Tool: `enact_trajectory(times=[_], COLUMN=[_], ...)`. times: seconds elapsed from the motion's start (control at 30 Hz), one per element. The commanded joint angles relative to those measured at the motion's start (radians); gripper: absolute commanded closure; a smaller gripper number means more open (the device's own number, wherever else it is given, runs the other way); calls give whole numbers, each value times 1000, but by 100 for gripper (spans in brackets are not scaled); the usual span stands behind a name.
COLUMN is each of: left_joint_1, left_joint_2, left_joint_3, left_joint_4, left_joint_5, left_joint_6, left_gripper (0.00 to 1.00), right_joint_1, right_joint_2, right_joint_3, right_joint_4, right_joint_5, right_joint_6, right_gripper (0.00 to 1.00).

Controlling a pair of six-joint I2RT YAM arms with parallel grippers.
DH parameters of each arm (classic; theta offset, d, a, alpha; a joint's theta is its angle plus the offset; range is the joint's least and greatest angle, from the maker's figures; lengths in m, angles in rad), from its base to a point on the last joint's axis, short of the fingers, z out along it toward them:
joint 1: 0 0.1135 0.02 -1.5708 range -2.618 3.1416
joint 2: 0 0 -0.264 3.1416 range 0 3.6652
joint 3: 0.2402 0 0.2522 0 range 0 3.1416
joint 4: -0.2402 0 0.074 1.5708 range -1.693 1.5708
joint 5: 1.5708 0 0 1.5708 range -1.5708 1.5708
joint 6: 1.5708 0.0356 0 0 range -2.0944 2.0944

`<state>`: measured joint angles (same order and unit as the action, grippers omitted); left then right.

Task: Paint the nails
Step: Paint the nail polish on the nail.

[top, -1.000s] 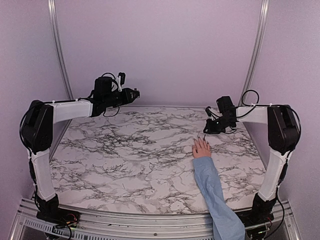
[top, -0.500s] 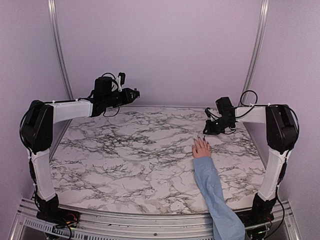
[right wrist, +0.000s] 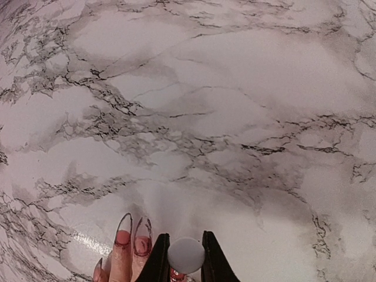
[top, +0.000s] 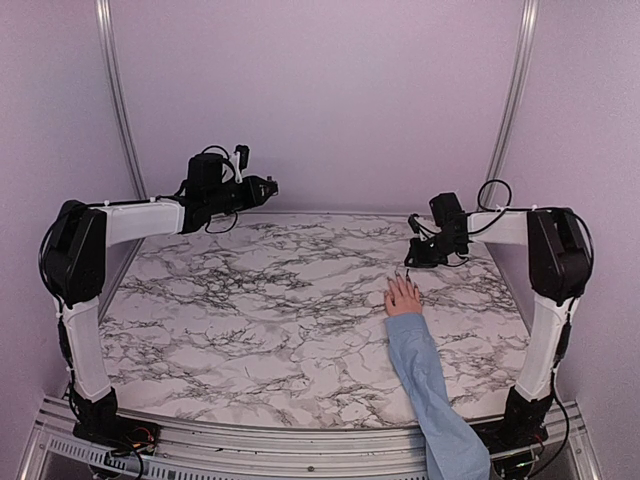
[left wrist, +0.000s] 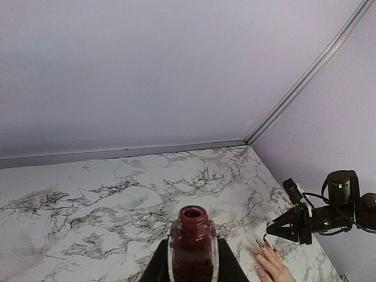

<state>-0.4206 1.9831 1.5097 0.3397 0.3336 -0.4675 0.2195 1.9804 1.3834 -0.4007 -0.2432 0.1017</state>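
No lettering can be read anywhere, not even on the polish bottle [left wrist: 192,249]

Soft even light, lavender cast; glare patch on table [right wrist: 79,242]; wrist views warped.

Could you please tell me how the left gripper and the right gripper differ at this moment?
The left gripper grips an open bottle of dark red polish; the right gripper grips a white round piece. The left is held high near the back wall; the right sits low over the nails. Both are shut.
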Motion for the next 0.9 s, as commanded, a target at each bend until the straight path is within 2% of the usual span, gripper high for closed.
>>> enact_trajectory(times=[0.0,0.23,0.87], left_joint_1=[9,12,13], left_joint_2=[12,15,6], left_joint_3=[10,14,3], left_joint_4=[42,42,42], left_joint_5=[16,22,29], left_joint_6=[9,9,6], left_gripper=[100,100,100], right_joint_1=[-8,-9,-19], right_joint_2=[20,9,-80], right_joint_3=[46,63,-36], right_joint_4=[1,-9,26], right_joint_5=[5,4,-27], right_joint_6=[7,3,-5], right_gripper=[100,100,100])
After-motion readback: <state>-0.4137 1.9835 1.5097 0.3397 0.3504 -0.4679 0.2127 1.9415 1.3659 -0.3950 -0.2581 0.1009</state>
